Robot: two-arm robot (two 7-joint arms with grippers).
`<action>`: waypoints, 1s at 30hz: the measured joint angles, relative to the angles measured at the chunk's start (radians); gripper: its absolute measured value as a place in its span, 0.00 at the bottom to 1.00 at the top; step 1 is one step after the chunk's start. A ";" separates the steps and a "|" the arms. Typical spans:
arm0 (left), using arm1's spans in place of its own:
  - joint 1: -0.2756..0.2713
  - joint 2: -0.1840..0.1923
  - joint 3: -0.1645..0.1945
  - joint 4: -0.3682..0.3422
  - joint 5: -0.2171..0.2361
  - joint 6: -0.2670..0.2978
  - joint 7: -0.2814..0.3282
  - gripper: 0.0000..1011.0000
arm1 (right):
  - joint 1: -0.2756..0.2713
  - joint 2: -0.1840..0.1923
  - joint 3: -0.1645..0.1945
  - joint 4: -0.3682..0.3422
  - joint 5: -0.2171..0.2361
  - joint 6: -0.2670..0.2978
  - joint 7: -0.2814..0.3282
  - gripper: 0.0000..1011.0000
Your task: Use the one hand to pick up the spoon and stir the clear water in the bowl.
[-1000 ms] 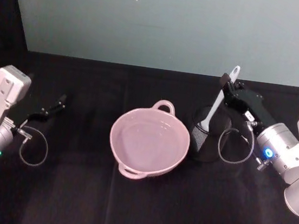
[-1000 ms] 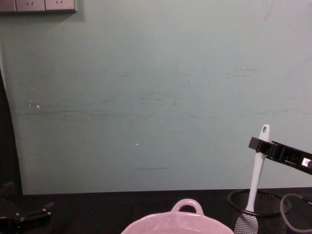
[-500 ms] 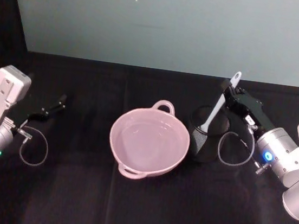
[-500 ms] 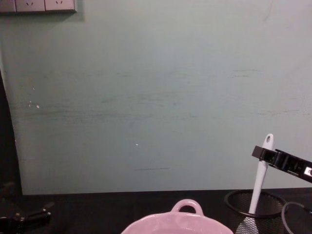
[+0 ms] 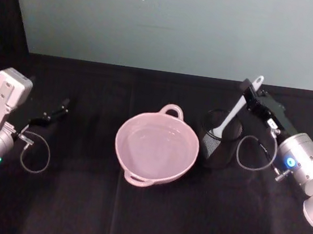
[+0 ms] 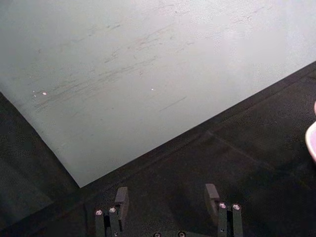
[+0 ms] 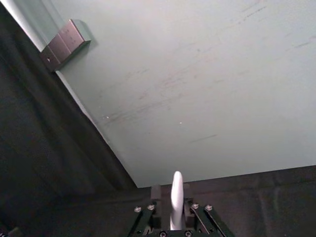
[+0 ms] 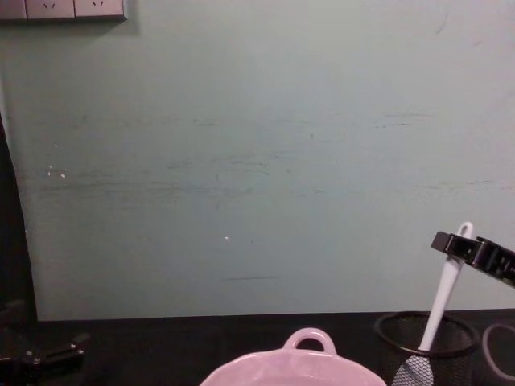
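Right of the bowl [image 5: 156, 149]: right end effector [image 5: 249, 95] releasing spoon [image 5: 234, 115] handle, head inside mesh cup [image 5: 220, 141]. Advice: open fully and back away, leaving the spoon in the cup. Left end effector [image 5: 56, 109] parked, fingers apart.

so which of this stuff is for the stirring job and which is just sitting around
For the job:
- spoon, head down in the mesh cup
- pink bowl of water
- right tool, letting go of the spoon's handle

Just there:
- black mesh cup, right of the bowl
- left tool, open, parked at far left
- wall sockets
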 joint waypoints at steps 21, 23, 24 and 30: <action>0.000 0.000 0.000 0.000 0.000 0.000 0.000 1.00 | -0.192 0.075 0.065 -0.132 0.058 -0.008 -0.056 0.90; 0.000 0.000 0.000 0.000 0.000 0.000 0.000 1.00 | -0.205 0.081 0.069 -0.140 0.058 -0.007 -0.065 0.93; 0.000 0.000 0.000 0.000 0.000 0.000 0.000 1.00 | -0.215 0.088 0.072 -0.145 0.057 -0.004 -0.076 0.97; 0.000 0.000 0.000 0.000 0.000 0.000 0.000 1.00 | -0.203 0.104 0.051 -0.117 -0.059 -0.023 -0.144 0.99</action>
